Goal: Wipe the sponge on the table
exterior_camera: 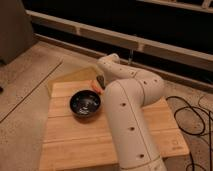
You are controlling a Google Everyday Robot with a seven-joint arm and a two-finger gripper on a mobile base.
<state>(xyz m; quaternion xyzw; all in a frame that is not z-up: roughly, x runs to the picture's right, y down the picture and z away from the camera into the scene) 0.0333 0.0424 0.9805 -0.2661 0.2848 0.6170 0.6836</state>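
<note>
While closed, tool at pale slatted table

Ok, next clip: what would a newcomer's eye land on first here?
The big white arm fills the middle, reaching across the wooden table to its far side. Its gripper is down there, shut, beside an orange piece, just behind the black bowl.

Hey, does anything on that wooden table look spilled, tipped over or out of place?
Nothing stands out. The black bowl sits upright on the table, with no spill around it. The gripper, shut, is low near the table's far edge, beside an orange piece. The arm hides what lies behind it.
</note>
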